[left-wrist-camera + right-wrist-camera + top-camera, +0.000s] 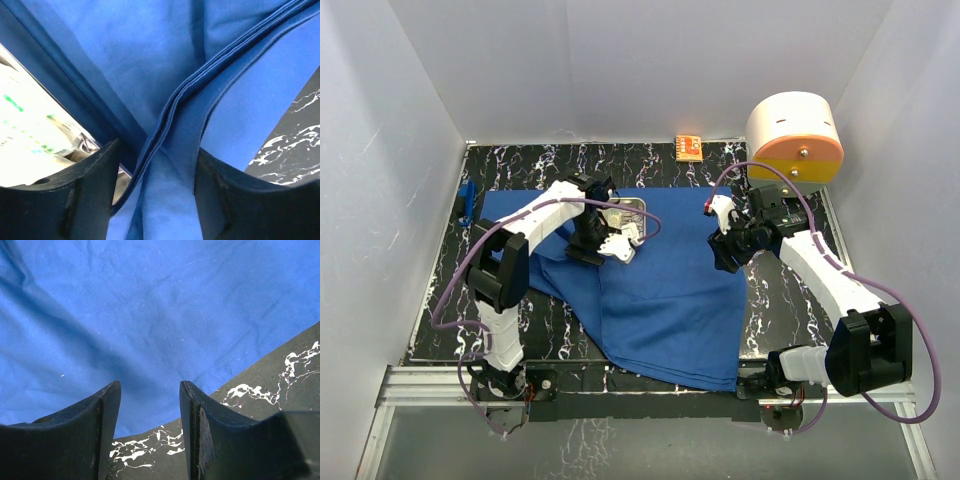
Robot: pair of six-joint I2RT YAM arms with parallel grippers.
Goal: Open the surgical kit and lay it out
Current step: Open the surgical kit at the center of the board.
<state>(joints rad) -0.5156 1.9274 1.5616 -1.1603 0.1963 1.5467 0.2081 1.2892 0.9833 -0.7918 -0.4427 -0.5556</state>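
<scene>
Black marbled table (520, 165), blue cloth (670, 280) under and around steel tray (638, 205) holding packets (35, 130), left gripper (155, 152) and right gripper (150, 390) apart.

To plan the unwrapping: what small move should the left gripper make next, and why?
Probably close the left gripper on the folded cloth edge: its fingers stand apart on both sides of that fold, beside the uncovered tray.

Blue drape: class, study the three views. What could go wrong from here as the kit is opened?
1. The left gripper straddles a stacked fold of the drape; it may pinch several layers and drag everything.
2. The steel tray sits beside that fold, so a pull could shift it and spill its packets.
</scene>
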